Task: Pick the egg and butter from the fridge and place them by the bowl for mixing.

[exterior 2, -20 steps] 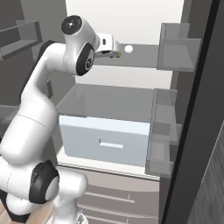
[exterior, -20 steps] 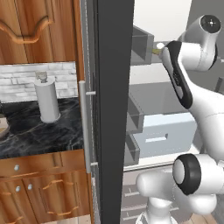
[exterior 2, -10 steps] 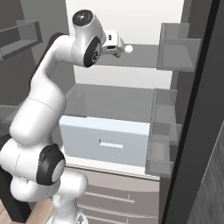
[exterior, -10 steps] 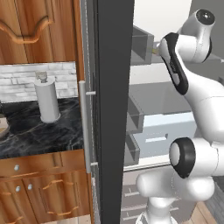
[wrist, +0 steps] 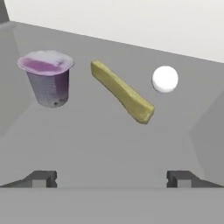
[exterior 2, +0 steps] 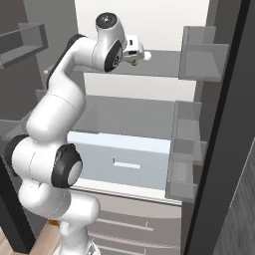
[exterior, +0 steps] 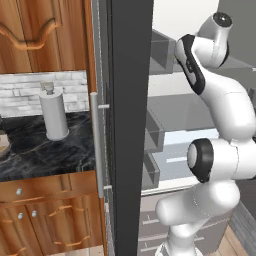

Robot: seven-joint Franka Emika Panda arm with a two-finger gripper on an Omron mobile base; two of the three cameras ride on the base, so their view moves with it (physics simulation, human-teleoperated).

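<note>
The fridge (exterior: pixel 131 125) stands open, its dark grey door edge-on in the left base view with the long silver bar handle (exterior: pixel 96 145) down its front. The white arm reaches up into the upper part of the fridge interior, at the level of a pale grey shelf (wrist: pixel 109 140).

In the hand view the end effector (wrist: pixel 112 178) has its two dark finger tips (wrist: pixel 41 178) set wide apart, with nothing between them; it hangs short of the items on the shelf. Three things sit on that shelf, all well ahead of the tips. The egg (wrist: pixel 165 78), small, white and round, lies to the right. Just beside it, toward the middle, lies the butter (wrist: pixel 122 92), a long pale yellow-green stick set at a slant. Further left stands a small purple-topped cup (wrist: pixel 47 78), possibly yogurt, upright and apart from the butter.

In the right base view the egg (exterior 2: pixel 147 56) shows as a white dot just past the arm's wrist, on the same shelf (exterior 2: pixel 164 64).

On the black marble counter (exterior: pixel 45 150) beside the fridge stands a paper towel roll (exterior: pixel 53 115), upright.
</note>
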